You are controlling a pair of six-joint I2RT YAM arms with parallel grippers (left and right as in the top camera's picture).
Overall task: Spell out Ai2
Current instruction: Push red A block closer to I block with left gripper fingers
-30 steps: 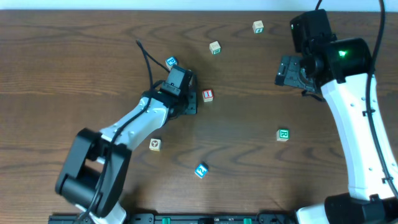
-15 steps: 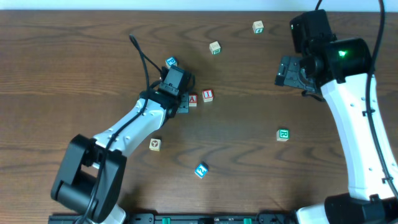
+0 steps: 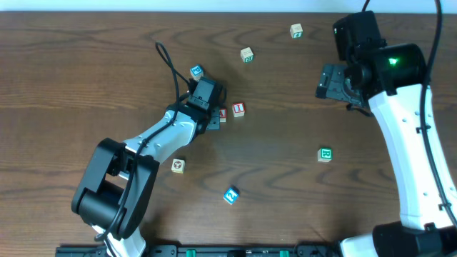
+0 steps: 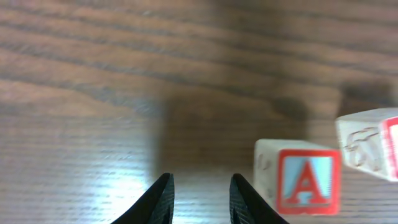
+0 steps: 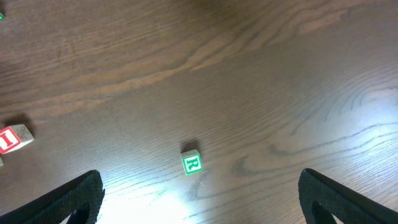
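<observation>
"A" cube: red letter in a red frame on a pale face, sitting on the wooden table, nobody gripping it.
"I" cube: red letter, just beside the "A" cube on its right. From overhead the pair reads A, I!
Left gripper: down low, just left of the "A" cube; fingers drawn nearly together, a slim gap, nothing in it.
Blue-marked cubes: one beyond the "A" cube to its left, one well on the near side. The marks are too small to read, so I cannot tell which is the "2".
Right gripper: well right of the "A" cube, fingers spread wide, empty.
"R" cube: green letter, well off to the "A" cube's right, on the near side.
</observation>
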